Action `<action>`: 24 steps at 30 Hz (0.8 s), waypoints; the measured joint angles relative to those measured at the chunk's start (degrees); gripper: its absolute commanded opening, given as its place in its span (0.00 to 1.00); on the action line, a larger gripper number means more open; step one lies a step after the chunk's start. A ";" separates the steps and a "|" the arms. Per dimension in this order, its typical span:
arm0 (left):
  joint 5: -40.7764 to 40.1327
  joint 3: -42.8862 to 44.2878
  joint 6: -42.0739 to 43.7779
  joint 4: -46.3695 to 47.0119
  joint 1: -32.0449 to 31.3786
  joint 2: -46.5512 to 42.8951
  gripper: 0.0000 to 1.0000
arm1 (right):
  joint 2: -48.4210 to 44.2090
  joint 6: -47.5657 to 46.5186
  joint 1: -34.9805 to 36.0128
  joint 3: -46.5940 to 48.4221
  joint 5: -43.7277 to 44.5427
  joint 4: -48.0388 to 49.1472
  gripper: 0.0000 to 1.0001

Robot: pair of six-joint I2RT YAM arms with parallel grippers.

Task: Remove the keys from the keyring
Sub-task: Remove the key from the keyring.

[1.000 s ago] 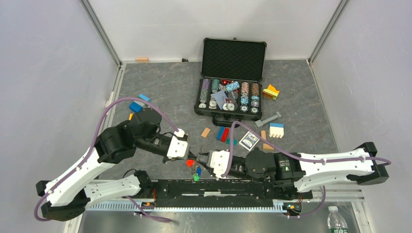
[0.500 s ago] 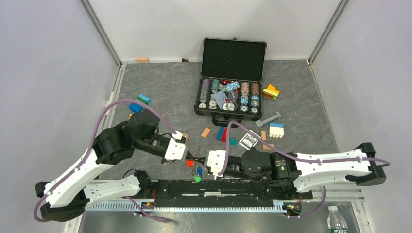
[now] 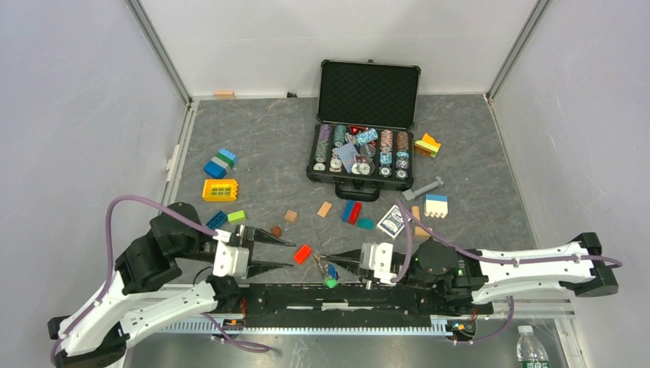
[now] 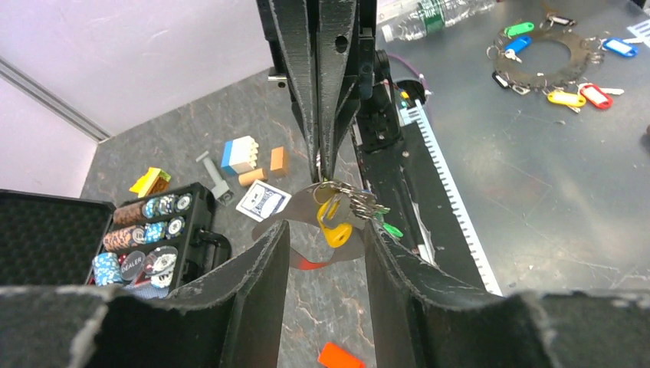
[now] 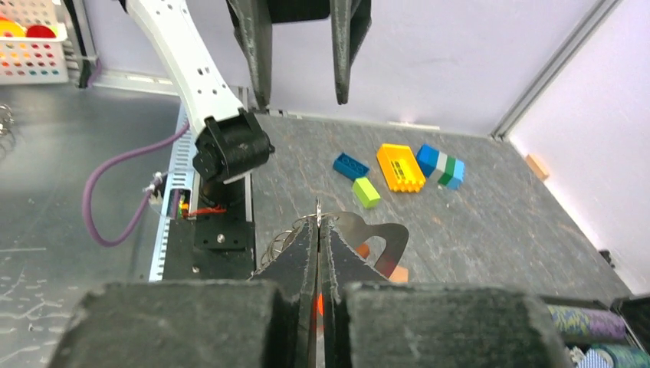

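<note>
1. Top external: the right claw [image 3: 343, 263] is seen pinched fully shut on the keyring [image 4: 354, 201], held over the table's [image 3: 260, 146] near edge.
2. The left claw [image 3: 290, 254] is held half open, empty, close by.
3. The keys [image 4: 335, 228] are bunched beneath; the ring's outline cannot be traced.

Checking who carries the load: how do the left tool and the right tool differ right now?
The left tool is open and empty; the right tool is shut on the keyring, with the keys dangling below. The left tool stands apart from the keys; the right tool is right at them. Both are black, low, and face each other.
</note>
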 measured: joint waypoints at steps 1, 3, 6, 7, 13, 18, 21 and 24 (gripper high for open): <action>-0.02 -0.87 -0.92 1.55 0.00 -0.70 0.47 | -0.52 -0.20 0.00 -0.96 -0.61 1.49 0.00; -0.26 -2.71 -2.91 4.68 0.00 -1.77 0.45 | -1.38 -0.59 0.00 -2.54 -1.64 4.33 0.00; -0.87 -5.88 -6.36 9.92 0.00 -2.91 0.38 | -2.10 -1.31 0.00 -5.38 -3.39 10.54 0.00; -1.05 -6.95 -7.58 11.82 0.02 -3.21 0.35 | -2.21 -1.38 0.00 -6.25 -3.80 12.48 0.00; -1.33 -11.87 -14.38 23.32 0.02 -3.69 0.23 | -1.29 -1.03 0.00 -12.98 -4.39 28.37 0.00; -0.59 -14.19 -18.78 30.91 0.02 -3.69 0.22 | 2.14 -0.04 0.00 -14.43 -4.33 38.91 0.00; 1.42 -14.34 -20.70 33.99 0.02 -3.67 0.27 | 3.45 0.28 0.00 -14.43 -3.93 43.12 0.00; 3.37 -14.34 -22.32 36.04 0.00 -3.45 0.32 | 4.04 0.44 0.00 -14.43 -3.78 45.40 0.00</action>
